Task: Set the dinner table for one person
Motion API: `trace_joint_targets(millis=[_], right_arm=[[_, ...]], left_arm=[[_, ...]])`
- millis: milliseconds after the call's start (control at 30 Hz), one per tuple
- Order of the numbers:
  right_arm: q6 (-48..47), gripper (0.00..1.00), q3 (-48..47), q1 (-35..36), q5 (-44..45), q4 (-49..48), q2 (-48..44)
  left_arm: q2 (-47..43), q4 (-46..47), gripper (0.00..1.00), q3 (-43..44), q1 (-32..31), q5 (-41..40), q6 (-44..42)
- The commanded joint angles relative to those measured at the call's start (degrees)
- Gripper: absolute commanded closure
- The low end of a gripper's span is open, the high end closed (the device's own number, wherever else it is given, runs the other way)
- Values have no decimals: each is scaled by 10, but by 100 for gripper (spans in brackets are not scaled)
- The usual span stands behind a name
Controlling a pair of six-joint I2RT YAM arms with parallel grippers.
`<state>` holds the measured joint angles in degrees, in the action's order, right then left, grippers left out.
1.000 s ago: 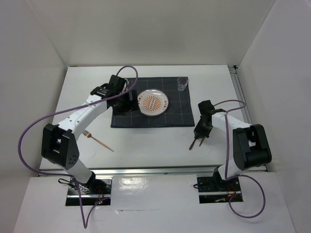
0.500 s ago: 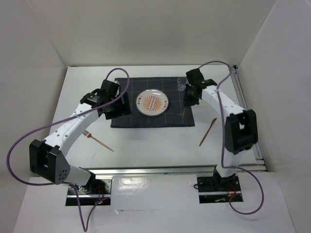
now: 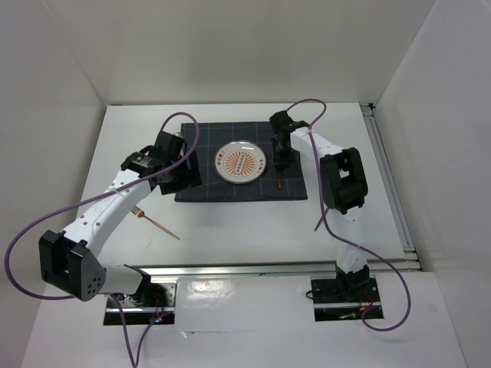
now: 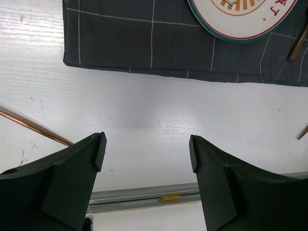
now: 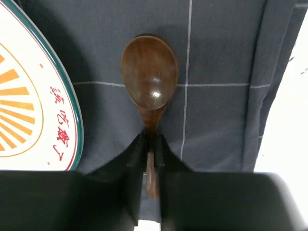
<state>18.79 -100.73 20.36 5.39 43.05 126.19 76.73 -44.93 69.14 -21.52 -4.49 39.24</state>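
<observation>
On the white dinner table lies a dark grey grid cloth with an orange-patterned plate in its middle. My right gripper is shut on the handle of a brown wooden spoon, just right of the plate, bowl over the cloth. In the right wrist view the gripper pinches the thin handle. My left gripper is open and empty over the cloth's near-left corner; in its wrist view bare table shows between the fingers.
A copper fork lies on the table at the front left; its handle shows in the left wrist view. Another thin copper utensil lies at the front right, partly behind the right arm. White walls enclose the table.
My right arm has swung from the front right of the table to the cloth and then left to beside the plate, carrying the spoon. My left gripper drew back towards the near left.
</observation>
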Motion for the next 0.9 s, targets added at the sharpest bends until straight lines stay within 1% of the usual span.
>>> trace_joint_targets(millis=[0, 33, 67, 100, 167, 233, 300, 367, 400, 433, 467, 500, 533, 567, 600, 633, 667, 733, 833, 867], right_arm=[[0, 77, -30, 1, 14, 2, 5], [0, 70, -30, 1, 14, 2, 5], [5, 57, -30, 1, 14, 2, -8], [5, 50, -30, 1, 14, 2, -16], [5, 49, -30, 1, 14, 2, -37], [20, 47, -13, 1, 14, 2, -80], [42, 47, 10, -7, 36, 7, -138], [58, 47, 88, -7, 61, -8, -188], [84, 47, 121, -7, 73, -18, -239], [100, 47, 192, -12, 85, -18, -265], [120, 41, 228, -19, 106, -18, -290], [154, 32, 265, -28, 106, -24, -339], [165, 29, 340, -59, 91, -31, -363], [172, 27, 376, -79, 69, -42, -385], [172, 27, 406, -101, 19, -61, -419], [178, 26, 450, -136, -2, -68, -430], [178, 26, 465, -152, -20, -74, -436], [178, 26, 473, -166, -33, -75, -426], [185, 30, 473, -176, -13, -52, -385], [185, 30, 473, -176, -13, -52, -377]], left_arm=[[-14, -1, 13, -7, 0, -9, 2], [-14, -1, 13, -7, 0, -9, 2], [-14, -1, 13, -7, 0, -9, 2], [-14, -1, 13, -7, 0, -9, 2], [-14, -1, 13, -7, 0, -9, 2], [-14, -1, 13, -7, 0, -3, 2], [-9, -1, 13, -7, 0, -3, -3], [-9, 6, 13, -7, 0, -3, -3], [-9, 6, 13, -7, 0, -3, -3], [-9, 6, 13, -14, 0, -3, -3], [-9, 6, 13, -20, 0, -3, -3], [-9, 6, 13, -20, 0, -3, -3], [-9, 12, 13, -25, 0, -3, -3], [-9, 12, 13, -25, 0, -3, -3], [-9, 12, 13, -25, 0, -3, -3], [-9, 12, 13, -25, 0, -3, -3], [-9, 12, 13, -25, 0, -3, -3], [-3, 12, 13, -25, -5, -11, -3], [-3, 12, 13, -25, -5, -11, -3], [-3, 12, 13, -25, -5, -11, -3]])
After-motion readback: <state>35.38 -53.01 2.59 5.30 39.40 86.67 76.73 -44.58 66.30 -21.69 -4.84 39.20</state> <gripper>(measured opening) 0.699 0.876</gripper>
